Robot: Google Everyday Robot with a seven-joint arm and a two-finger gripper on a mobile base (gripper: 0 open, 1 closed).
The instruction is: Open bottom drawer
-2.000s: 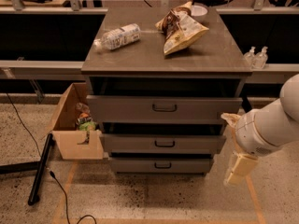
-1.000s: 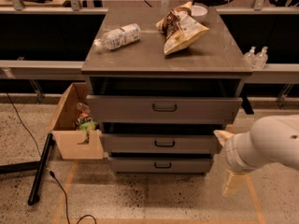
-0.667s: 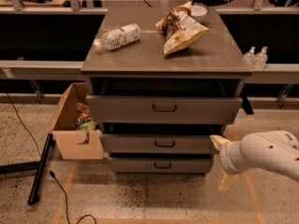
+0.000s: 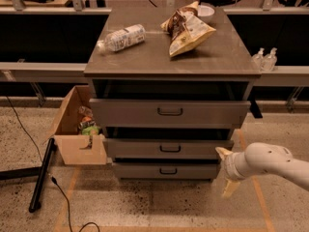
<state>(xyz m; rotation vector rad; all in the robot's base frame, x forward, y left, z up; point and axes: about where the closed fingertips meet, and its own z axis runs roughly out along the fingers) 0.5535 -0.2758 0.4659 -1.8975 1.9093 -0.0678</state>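
Observation:
The bottom drawer (image 4: pixel 140 170) is the lowest of three in the grey cabinet (image 4: pixel 174 57); its shallow grey front has a small dark pull handle (image 4: pixel 168 170) in the centre. It stands slightly less far out than the middle drawer (image 4: pixel 135 148) above it. My gripper (image 4: pixel 226 170) is low at the right, just beside the bottom drawer's right end, at the end of the white arm (image 4: pixel 270 162). Its two pale fingers (image 4: pixel 223 153) are spread apart with nothing between them. It is well right of the handle.
A plastic bottle (image 4: pixel 121 37), a snack bag (image 4: pixel 186 29) and a white bowl (image 4: pixel 206 9) lie on the cabinet top. An open cardboard box (image 4: pixel 77 129) stands on the floor at the left, with a black pole (image 4: pixel 41 175) and cable beside it.
The arm has dropped lower and moved left, bringing the gripper from beside the middle drawer down to the right end of the bottom drawer. The drawers have not moved.

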